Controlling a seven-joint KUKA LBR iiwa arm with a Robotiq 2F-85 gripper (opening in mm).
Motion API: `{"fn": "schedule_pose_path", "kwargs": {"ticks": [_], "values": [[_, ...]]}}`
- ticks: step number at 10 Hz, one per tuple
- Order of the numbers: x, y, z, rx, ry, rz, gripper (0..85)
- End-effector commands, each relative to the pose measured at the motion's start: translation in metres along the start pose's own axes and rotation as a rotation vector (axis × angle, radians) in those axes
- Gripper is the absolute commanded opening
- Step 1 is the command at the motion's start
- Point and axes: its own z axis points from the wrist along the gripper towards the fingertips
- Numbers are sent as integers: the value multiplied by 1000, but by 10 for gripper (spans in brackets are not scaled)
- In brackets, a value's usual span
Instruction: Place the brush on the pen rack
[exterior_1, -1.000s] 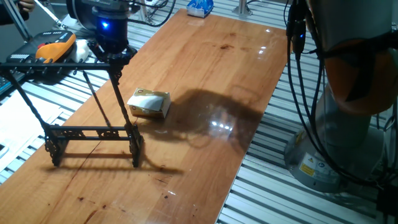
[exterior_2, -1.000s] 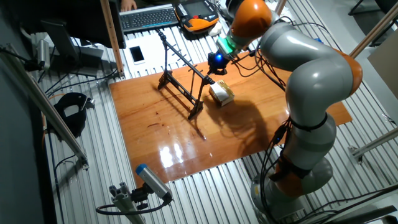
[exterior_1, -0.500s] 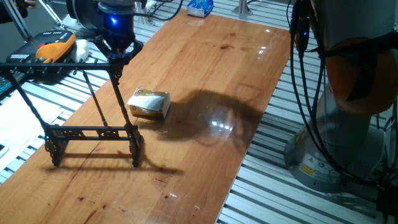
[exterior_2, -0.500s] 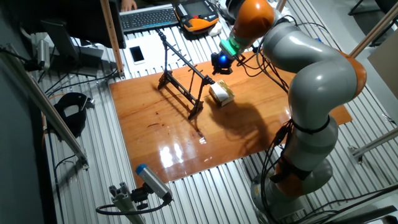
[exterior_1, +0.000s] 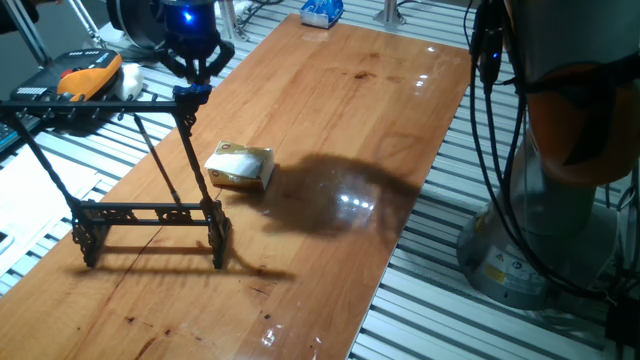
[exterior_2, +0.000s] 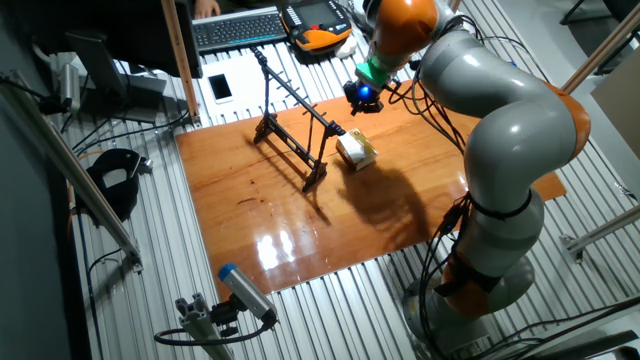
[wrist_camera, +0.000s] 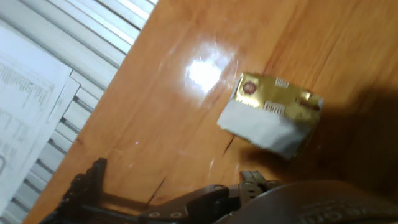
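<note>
The black pen rack (exterior_1: 150, 212) stands on the left of the wooden table, and its top crossbar runs left from the upright's tip. It also shows in the other fixed view (exterior_2: 296, 135), and its base rail shows at the bottom of the hand view (wrist_camera: 180, 202). My gripper (exterior_1: 195, 74) hangs just above the right end of the crossbar, clear of it, and its jaws are shut. It also shows in the other fixed view (exterior_2: 362, 93). I cannot make out the brush in any view; nothing shows between the jaws.
A yellowish rectangular block (exterior_1: 241, 166) lies on the table just right of the rack, also seen in the other fixed view (exterior_2: 356, 150) and the hand view (wrist_camera: 270, 113). An orange device (exterior_1: 88, 78) and a keyboard (exterior_2: 240, 27) sit beyond the table's edge.
My gripper has risen from the right end of the rack's crossbar and drifted away from it. The rack and the block have not moved.
</note>
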Motion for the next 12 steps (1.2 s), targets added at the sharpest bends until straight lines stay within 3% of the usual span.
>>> {"fn": "schedule_pose_path", "kwargs": {"ticks": [1, 2, 3, 5, 8, 12], "values": [[-6, -3, -5, 15, 31, -431, 0], [-13, -7, -11, 9, 30, -474, 0], [-22, -12, -19, 26, 23, -544, 0], [-32, -16, -24, 32, 26, -615, 0], [-33, -18, -24, 73, 0, -729, 0], [-35, -20, -26, 78, 0, -714, 0]]}}
